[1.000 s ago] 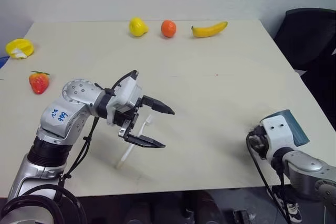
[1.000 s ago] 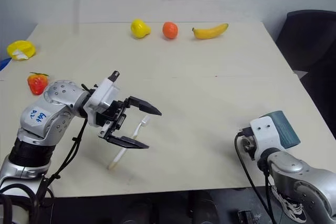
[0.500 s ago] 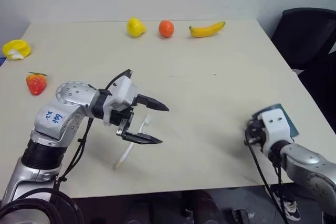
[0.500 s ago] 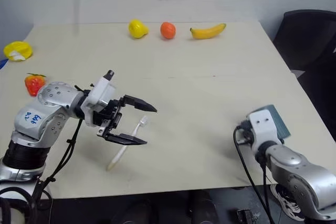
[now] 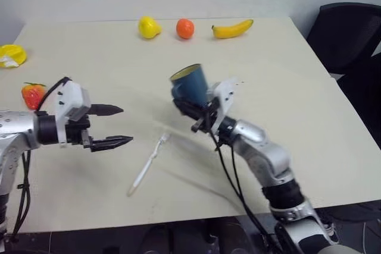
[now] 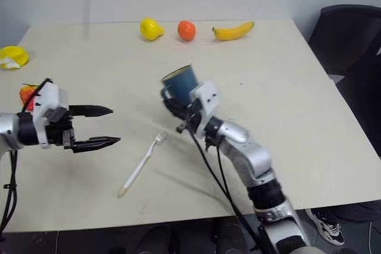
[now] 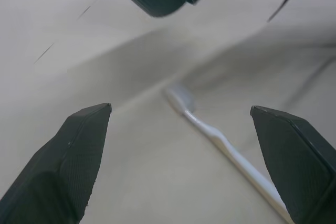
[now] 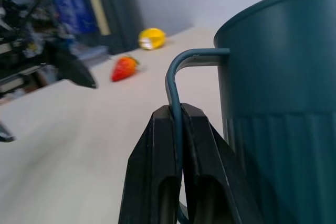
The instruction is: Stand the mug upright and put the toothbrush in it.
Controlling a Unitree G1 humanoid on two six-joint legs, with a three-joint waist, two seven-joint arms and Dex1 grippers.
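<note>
My right gripper [image 5: 181, 106] is shut on the loop handle [image 8: 176, 93] of the dark blue mug [image 5: 189, 84]. It holds the mug above the middle of the table, mouth up and slightly tilted. The white toothbrush [image 5: 146, 168] lies flat on the table below and to the left of the mug, bristle head toward it. In the left wrist view the toothbrush [image 7: 220, 140] lies between and beyond the fingers. My left gripper [image 5: 116, 126] hovers open to the left of the toothbrush, pointing toward it with nothing between its fingers.
Along the table's far edge sit a yellow fruit [image 5: 149, 27], an orange [image 5: 184, 28] and a banana [image 5: 232, 29]. A strawberry [image 5: 33, 94] and a yellow object [image 5: 9, 56] lie at the left. A black chair [image 5: 348, 34] stands past the right edge.
My right arm has swung from the table's right edge to the middle, carrying the mug up with it. My left gripper has drawn back leftward from over the toothbrush, still open.
</note>
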